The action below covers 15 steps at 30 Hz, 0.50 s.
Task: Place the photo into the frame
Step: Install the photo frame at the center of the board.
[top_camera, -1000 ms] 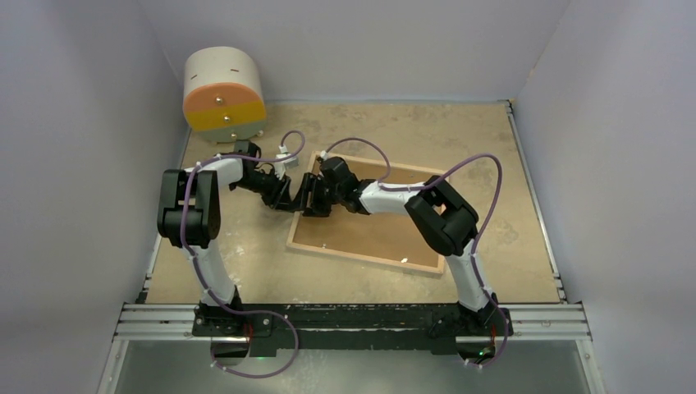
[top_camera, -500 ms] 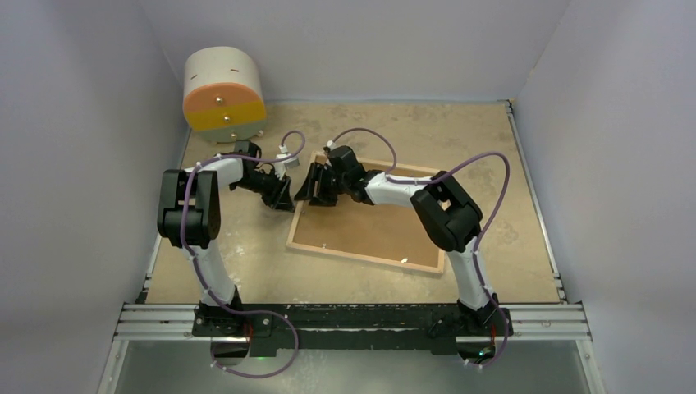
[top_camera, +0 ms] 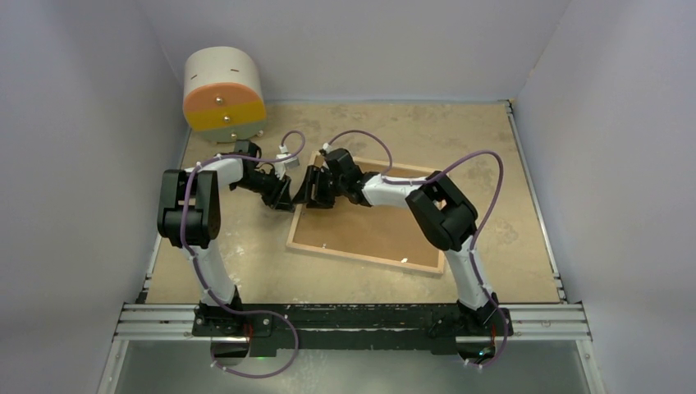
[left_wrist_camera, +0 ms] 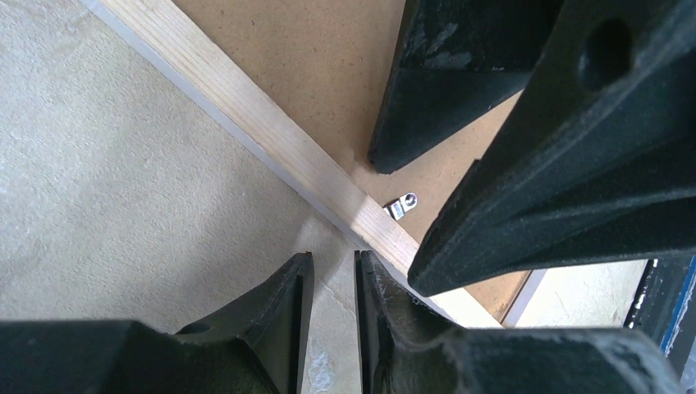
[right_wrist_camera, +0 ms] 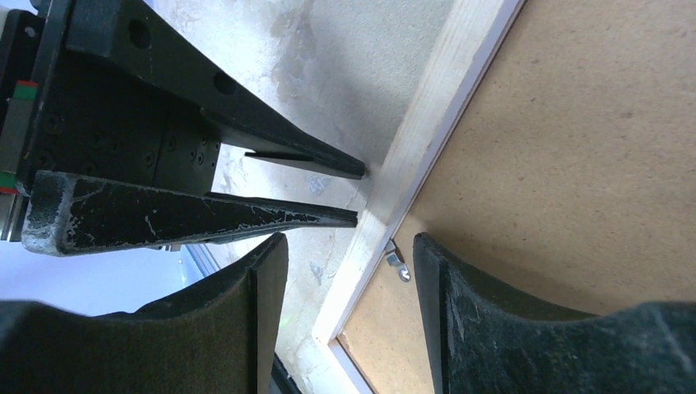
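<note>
Frame [top_camera: 361, 257] lay face down on the sandy surface [top_camera: 246, 271], a little right of the middle. Its light wooden rim faced up and a brown backing board [top_camera: 369, 230] filled it. Your 2 claws met at the frame's left edge, near its middle.

Your left claw [left_wrist_camera: 328, 263] sat low over the surface just outside the rim, its tips pointing at the wood. It was released only a crack, with a narrow gap between the 2 fingers and nothing in it. You could not tell from these views whether the tips touched the rim.

Your right claw [right_wrist_camera: 349, 240] came in from the other side and was released wide, grasping nothing. 1 finger stood over the backing board and the other over the rim, closer to the near corner. A small metal tab [left_wrist_camera: 400, 205] lay between them, fixed at the rim's inner edge and resting on the board. Whether those fingers pressed on anything, you could not tell.

A round box [top_camera: 223, 90] with an orange and yellow front stood at the far left corner of the surface, well apart from the frame.
</note>
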Tool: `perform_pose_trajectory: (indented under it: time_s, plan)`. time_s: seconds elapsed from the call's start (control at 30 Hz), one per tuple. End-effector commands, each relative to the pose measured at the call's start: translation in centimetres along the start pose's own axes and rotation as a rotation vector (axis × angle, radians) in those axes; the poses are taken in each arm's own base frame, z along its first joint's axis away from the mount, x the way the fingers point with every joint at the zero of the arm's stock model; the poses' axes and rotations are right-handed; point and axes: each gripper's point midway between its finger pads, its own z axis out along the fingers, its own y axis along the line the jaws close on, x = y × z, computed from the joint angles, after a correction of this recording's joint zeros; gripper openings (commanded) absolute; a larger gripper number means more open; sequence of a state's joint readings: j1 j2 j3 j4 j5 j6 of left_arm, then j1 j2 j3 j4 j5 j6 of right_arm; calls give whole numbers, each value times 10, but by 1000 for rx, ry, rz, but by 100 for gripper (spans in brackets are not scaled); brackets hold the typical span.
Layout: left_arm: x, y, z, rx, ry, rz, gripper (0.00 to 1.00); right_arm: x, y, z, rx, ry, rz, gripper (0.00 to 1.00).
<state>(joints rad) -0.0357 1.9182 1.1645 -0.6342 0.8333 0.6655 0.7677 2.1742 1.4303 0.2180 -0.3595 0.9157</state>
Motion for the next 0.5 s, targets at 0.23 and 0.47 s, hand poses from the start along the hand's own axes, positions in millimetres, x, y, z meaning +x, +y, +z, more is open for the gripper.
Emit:
perform_pose_trajectory:
  time_s: [0.23, 0.47]
  plan:
    - [12, -3, 4, -8, 40, -3, 27, 29, 9, 11, -28, 76, -11, 58]
    - [12, -3, 4, -9, 38, -3, 27, 26, 11, 11, -26, 69, -13, 58]
